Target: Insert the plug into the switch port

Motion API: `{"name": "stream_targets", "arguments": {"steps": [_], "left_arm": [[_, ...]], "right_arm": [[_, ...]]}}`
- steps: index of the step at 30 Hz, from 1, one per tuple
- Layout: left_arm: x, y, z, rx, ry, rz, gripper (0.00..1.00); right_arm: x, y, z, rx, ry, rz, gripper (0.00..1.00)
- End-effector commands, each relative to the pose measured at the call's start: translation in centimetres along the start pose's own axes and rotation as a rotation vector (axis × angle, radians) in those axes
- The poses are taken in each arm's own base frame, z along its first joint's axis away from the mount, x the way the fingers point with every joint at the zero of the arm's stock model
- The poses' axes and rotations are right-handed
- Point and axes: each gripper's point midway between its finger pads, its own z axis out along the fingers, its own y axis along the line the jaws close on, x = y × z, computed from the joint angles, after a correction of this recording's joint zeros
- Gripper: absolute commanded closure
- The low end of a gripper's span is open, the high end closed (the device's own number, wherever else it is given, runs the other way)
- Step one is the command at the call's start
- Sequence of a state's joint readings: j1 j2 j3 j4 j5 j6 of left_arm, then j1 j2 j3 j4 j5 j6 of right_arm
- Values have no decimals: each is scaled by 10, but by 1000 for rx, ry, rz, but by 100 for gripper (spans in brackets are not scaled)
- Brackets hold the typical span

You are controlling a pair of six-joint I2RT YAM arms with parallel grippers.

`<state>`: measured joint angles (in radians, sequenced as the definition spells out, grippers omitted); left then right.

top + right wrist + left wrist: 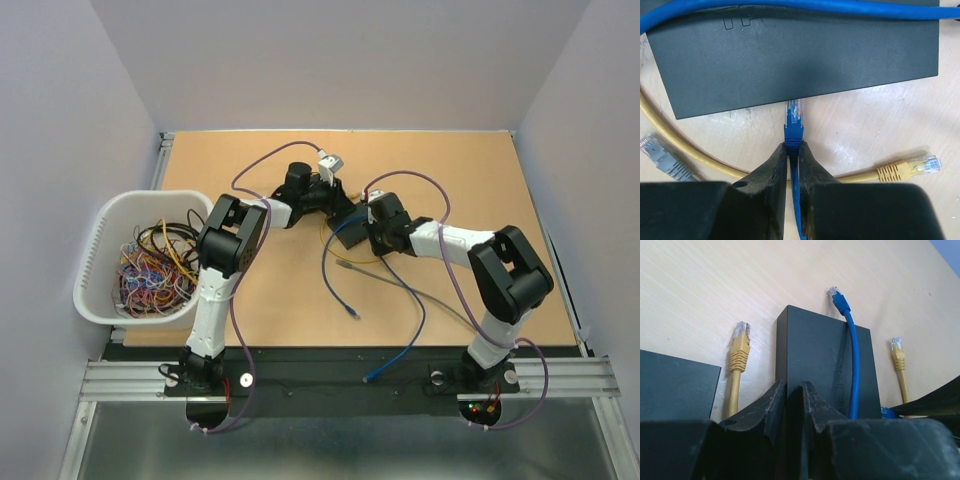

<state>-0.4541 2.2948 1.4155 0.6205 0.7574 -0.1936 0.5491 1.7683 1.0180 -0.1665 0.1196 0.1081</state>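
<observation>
Two robot arms reach from the near edge of one tan counter (pixel 480 180) and meet at its middle: the left arm (pixel 215 290) and the right arm (pixel 500 280). One flat black switch (pixel 790 55) lies between their tips. One white basket (pixel 100 225), full of tangled cables, sits at the counter's left edge.

Loose cables trail from the switch toward the near edge. The far and right parts of the counter are bare, up to pale walls on three sides.

The right wrist view shows three plugs: the blue plug (pixel 794 117), one yellow plug (pixel 912 166) to its right, and one grey plug (pixel 657 150) to its left. A separate blue cable (pixel 790 6) lies across the top of the switch.

The right jaws are nearly together, pinching the blue cable just behind its plug. The plug's clear tip is at the switch's side edge; whether it has entered a port cannot be told.

The left jaws are almost pressed together, a thin dark slit between them, their tips at the switch's edge. Whether they grip anything cannot be told
</observation>
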Motion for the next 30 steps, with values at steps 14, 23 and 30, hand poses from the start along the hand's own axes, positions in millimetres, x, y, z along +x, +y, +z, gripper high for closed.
{"name": "stream_targets", "arguments": {"steps": [14, 23, 30], "left_arm": [[72, -44, -5, 191, 251, -104, 72], [76, -45, -6, 208, 271, -91, 72], [80, -46, -6, 230, 279, -98, 72]], "right_arm": [[-85, -4, -13, 10, -365, -163, 100], [-99, -5, -7, 16, -397, -229, 99], [-109, -8, 0, 46, -429, -222, 100]]}}
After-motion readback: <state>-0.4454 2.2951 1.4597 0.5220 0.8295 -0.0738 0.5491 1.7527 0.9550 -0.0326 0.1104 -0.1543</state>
